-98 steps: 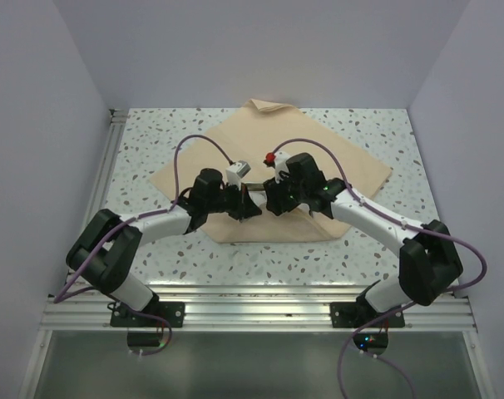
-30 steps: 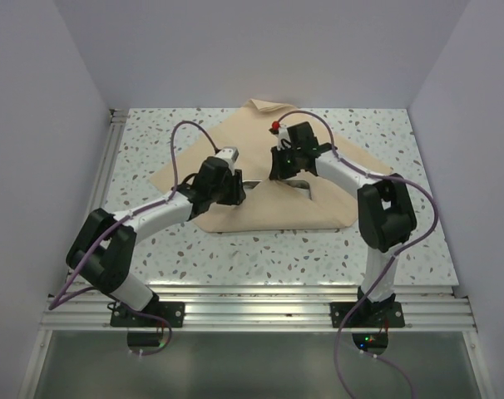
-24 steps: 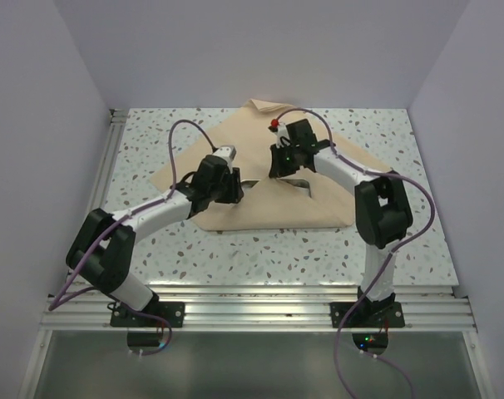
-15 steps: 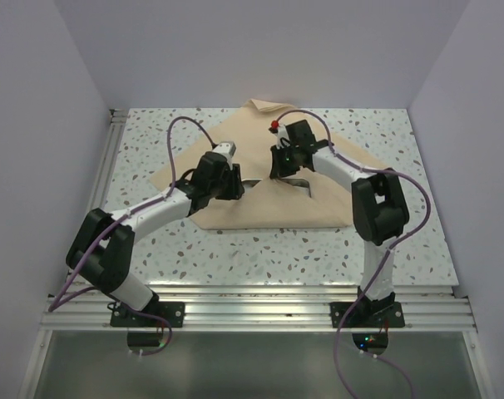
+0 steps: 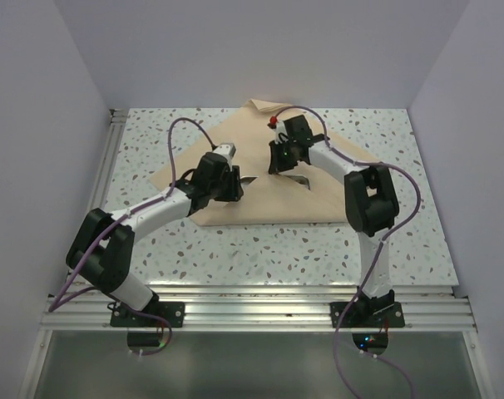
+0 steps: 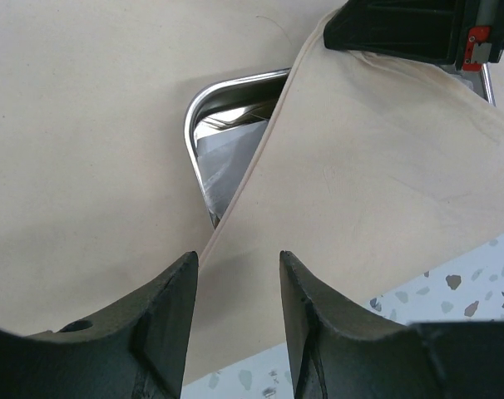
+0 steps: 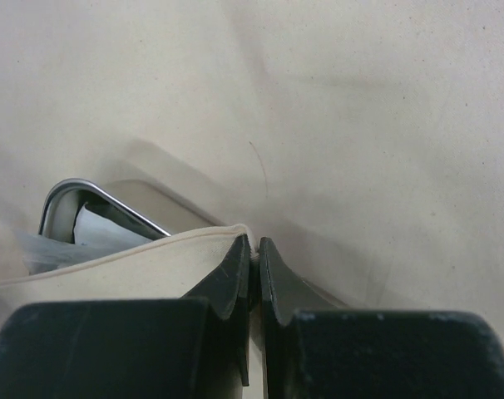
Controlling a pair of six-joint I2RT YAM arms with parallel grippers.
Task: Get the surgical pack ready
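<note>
The tan cloth (image 5: 269, 212) lies spread on the table (image 5: 385, 241), toward twelve o'clock from the arms' bases. The steel tray (image 6: 200, 116) sits at its middle, half hidden under a flap folded over from six o'clock, and a pale sachet (image 6: 223, 162) shows in the tray's bare corner. The right jaws are clenched on the flap's edge at the tray's twelve o'clock side. The left jaws hang released, holding nothing, over the fold line at nine o'clock. I'd reckon the flap wants drawing taut and flat across the tray, with the left side steadying the crease so nothing slides
</note>
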